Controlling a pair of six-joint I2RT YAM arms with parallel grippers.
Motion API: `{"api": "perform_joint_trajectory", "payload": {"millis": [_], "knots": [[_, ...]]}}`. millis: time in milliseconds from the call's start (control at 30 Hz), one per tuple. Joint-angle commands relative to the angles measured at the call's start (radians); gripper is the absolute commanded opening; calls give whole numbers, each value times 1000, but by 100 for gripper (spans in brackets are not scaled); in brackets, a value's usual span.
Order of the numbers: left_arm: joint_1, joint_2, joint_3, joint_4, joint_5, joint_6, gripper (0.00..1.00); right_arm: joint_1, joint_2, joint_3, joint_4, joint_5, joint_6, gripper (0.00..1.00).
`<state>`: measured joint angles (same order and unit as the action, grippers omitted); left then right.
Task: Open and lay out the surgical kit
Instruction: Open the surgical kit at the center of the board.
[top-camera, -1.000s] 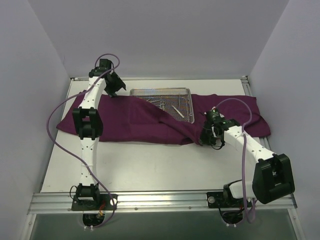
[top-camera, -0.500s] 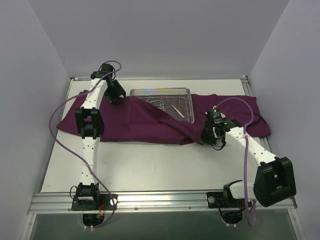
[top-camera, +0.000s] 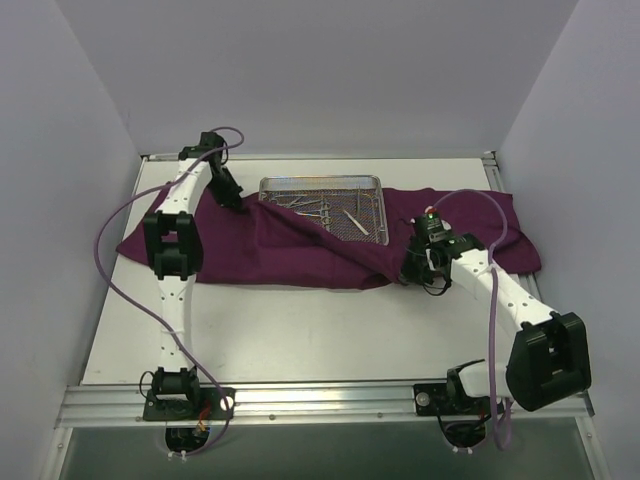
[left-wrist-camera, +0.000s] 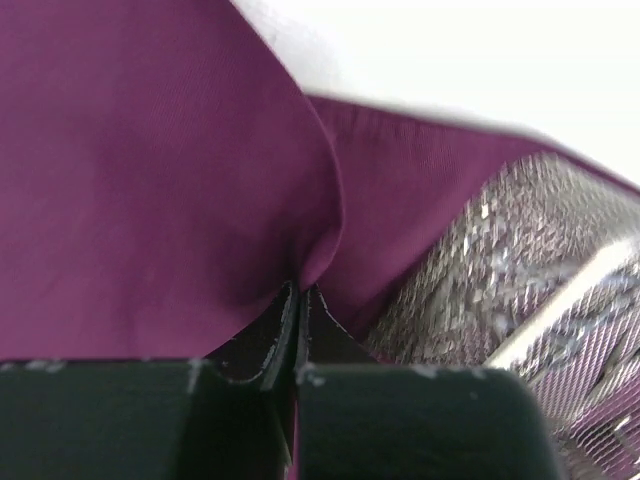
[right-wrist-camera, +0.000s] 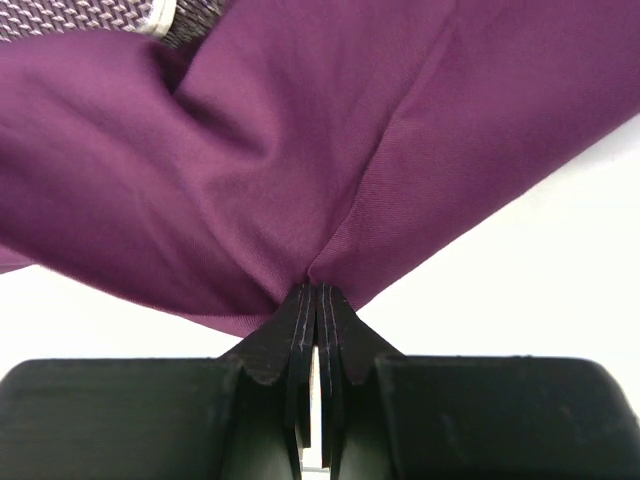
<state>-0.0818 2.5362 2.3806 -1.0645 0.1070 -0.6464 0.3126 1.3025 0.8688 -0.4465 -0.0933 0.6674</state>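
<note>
Unwrapping step in hand: left gripper (left-wrist-camera: 298, 292) clamped on a fold of the cloth wrap (left-wrist-camera: 150, 150), mesh tray (left-wrist-camera: 500, 270) just right of its jaws; right gripper (right-wrist-camera: 316, 288) pinching the same wrap directly ahead; next move likely calls for drawing both folds outward, off the tray.

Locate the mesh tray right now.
Top view, far centre of the table: the mesh tray sits on the purple cloth, whose fold covers its near-left corner.
</note>
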Motion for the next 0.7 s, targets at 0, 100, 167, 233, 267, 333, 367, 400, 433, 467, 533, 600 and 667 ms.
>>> {"api": "perform_joint_trajectory", "payload": {"millis": [0, 100, 167, 233, 267, 333, 367, 400, 433, 467, 533, 600, 667], "knots": [[13, -230, -70, 28, -32, 106, 2, -20, 30, 74, -76, 21, -35, 0], [17, -380, -241, 32, -55, 135, 2, -41, 50, 111, -119, 3, -55, 0], [20, -474, -364, 75, -69, 143, 2, -53, 55, 131, -141, -6, -68, 0], [25, -617, -548, 100, -64, 149, 2, -76, 70, 137, -182, -31, -71, 0], [27, -658, -607, 112, -59, 148, 2, -90, 76, 141, -199, -43, -66, 0], [28, -790, -776, 118, -52, 128, 2, -136, 90, 131, -225, -115, -58, 0], [30, -879, -835, 118, -49, 116, 2, -151, 89, 110, -231, -137, -55, 0], [33, -921, -891, 121, -40, 90, 2, -167, 78, 98, -236, -155, -46, 0], [33, -970, -1002, 126, -40, 74, 2, -188, 67, 85, -238, -178, -25, 0], [39, -1016, -1056, 126, -41, 61, 2, -196, 55, 75, -238, -183, -13, 0], [54, -1161, -1158, 121, -47, 18, 2, -202, 14, 50, -241, -171, 26, 0], [120, -1302, -1288, 117, -38, -24, 2, -207, -26, 26, -251, -148, 47, 0], [151, -1401, -1348, 80, -33, -47, 2, -213, -48, 3, -267, -141, 61, 0]]}}
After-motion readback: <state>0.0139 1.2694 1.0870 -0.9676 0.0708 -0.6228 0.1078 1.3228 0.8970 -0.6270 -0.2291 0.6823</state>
